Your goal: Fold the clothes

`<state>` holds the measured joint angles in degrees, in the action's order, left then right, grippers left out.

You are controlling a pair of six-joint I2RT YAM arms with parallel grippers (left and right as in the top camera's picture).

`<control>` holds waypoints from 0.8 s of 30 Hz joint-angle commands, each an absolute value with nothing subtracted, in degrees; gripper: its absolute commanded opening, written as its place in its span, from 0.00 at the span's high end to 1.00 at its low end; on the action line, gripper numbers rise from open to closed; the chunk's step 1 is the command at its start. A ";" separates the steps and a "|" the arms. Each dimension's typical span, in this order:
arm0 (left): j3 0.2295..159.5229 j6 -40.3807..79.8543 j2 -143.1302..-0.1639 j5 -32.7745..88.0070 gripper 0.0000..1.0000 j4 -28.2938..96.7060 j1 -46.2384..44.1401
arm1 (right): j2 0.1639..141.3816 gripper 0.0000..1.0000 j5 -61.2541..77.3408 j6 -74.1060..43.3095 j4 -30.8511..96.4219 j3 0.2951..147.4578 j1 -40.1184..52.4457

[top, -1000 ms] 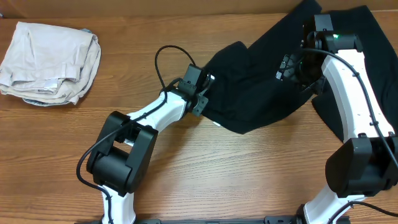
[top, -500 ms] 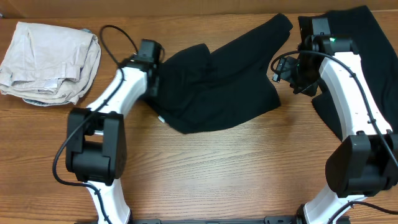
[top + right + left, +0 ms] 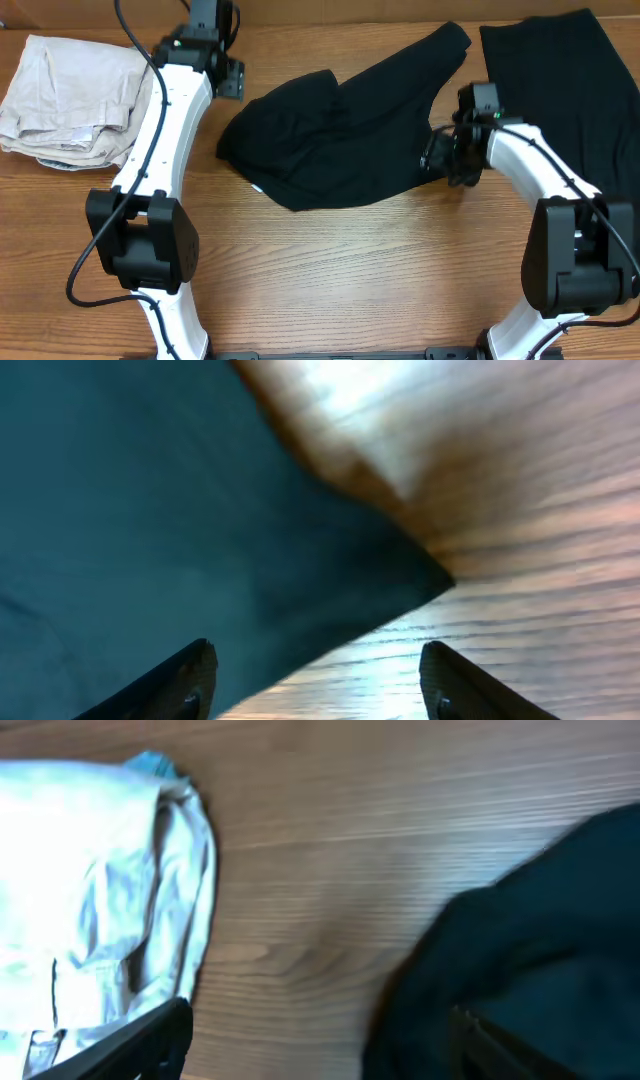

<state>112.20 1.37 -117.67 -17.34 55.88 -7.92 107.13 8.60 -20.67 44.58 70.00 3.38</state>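
The left hand [image 3: 226, 78] is pictured spread wide and empty above the far side of the surface [image 3: 350, 285], between a pale bundle of cloth [image 3: 80, 95] and the black T-shirt [image 3: 340, 140]. In its wrist view one finger is seen over the pale cloth and the other over the dark fabric, and nothing is gripped between them. The right hand [image 3: 440, 158] is held low at the shirt's near right corner, its jaws also parted. That corner is shown lying flat on the wood below them and has not been taken hold of. The T-shirt is spread across the middle of the surface, rumpled and lying at a slant, with one part trailing up toward the far edge. No clean fold can be made out in it. A second black garment [image 3: 560, 80] is laid out at the far right, just beside the shirt. The work is judged to be at an early stage: the shirt has yet to be squared up and folded over, and the second dark piece is also left to do.
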 commanded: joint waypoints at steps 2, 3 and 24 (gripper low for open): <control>116.38 1.50 -117.49 -9.41 0.17 58.57 -8.38 | 106.87 0.32 9.52 -18.57 38.48 64.55 3.42; 116.53 1.52 -117.49 -8.82 0.17 58.78 -8.38 | 106.87 0.34 9.50 -18.13 36.53 63.44 3.42; 116.51 1.74 -117.51 -5.67 0.17 59.96 -8.40 | 106.69 0.96 14.02 -19.75 35.53 61.52 3.42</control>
